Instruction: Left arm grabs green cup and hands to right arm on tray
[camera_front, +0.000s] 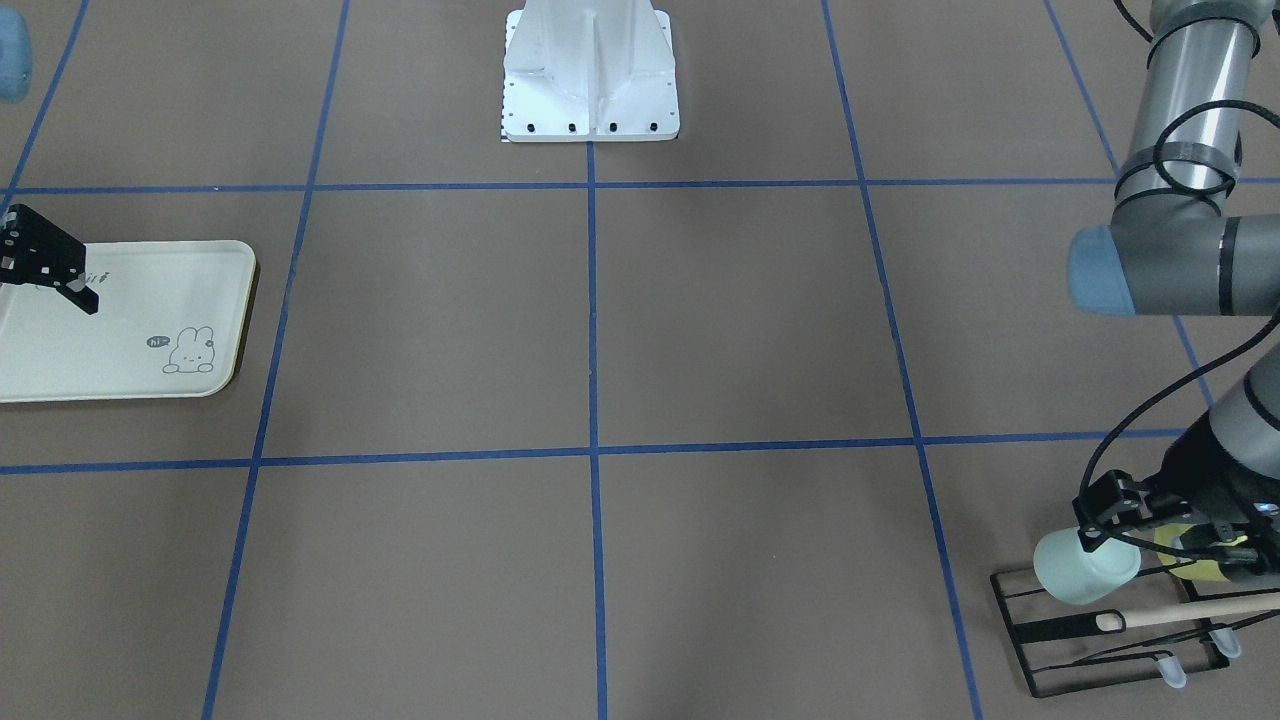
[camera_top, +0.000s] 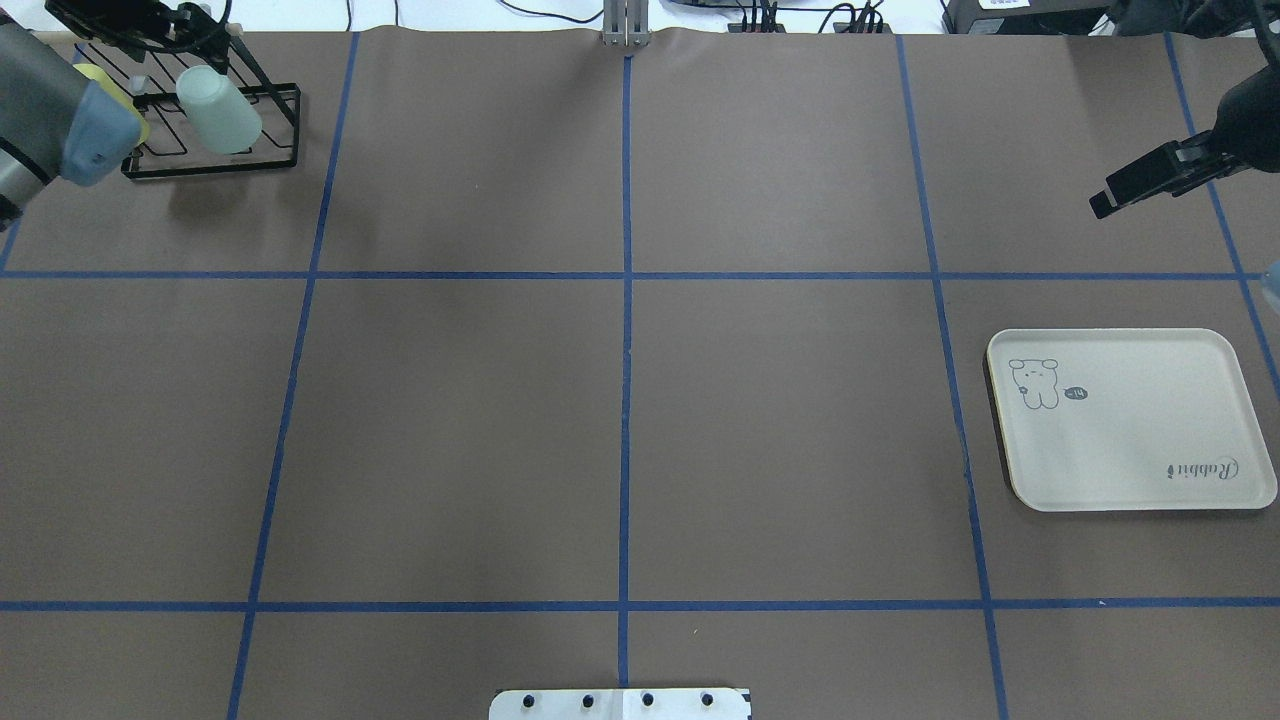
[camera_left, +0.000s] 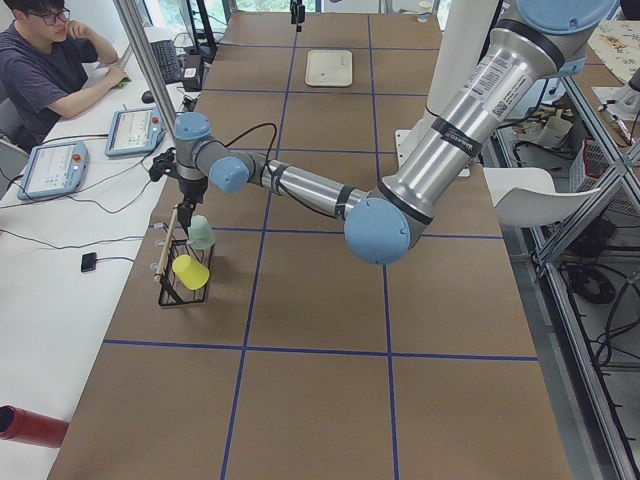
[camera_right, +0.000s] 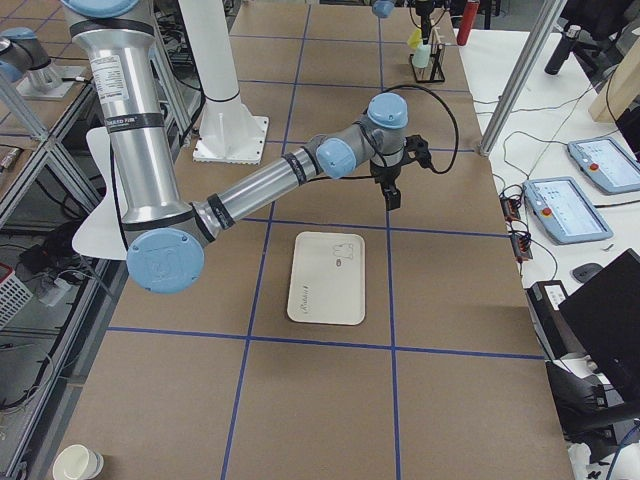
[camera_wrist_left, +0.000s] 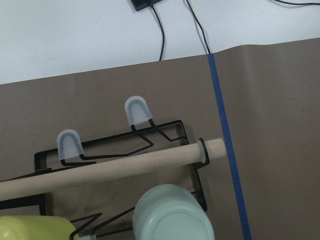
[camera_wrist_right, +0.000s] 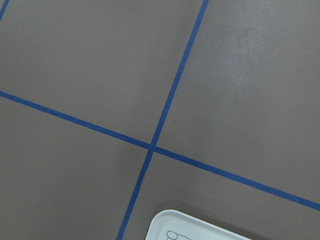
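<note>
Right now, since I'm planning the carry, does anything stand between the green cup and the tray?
Nothing visible does. The green cup sits on the black wire rack; only taped tabletop shows between it and the tray.

Brown table (camera_top: 450, 400) gridded with blue tape (camera_top: 626, 400); white desk (camera_left: 50, 330) alongside.

The only readable words stand on the tray (camera_top: 1130, 450): cursive "Rabbit" in one corner and "hi" in a small dark speech bubble (camera_front: 157, 342) beside the rabbit drawing (camera_front: 190, 353); the printed band (camera_right: 120, 122) on the right arm (camera_right: 255, 187) is too small to read.
</note>
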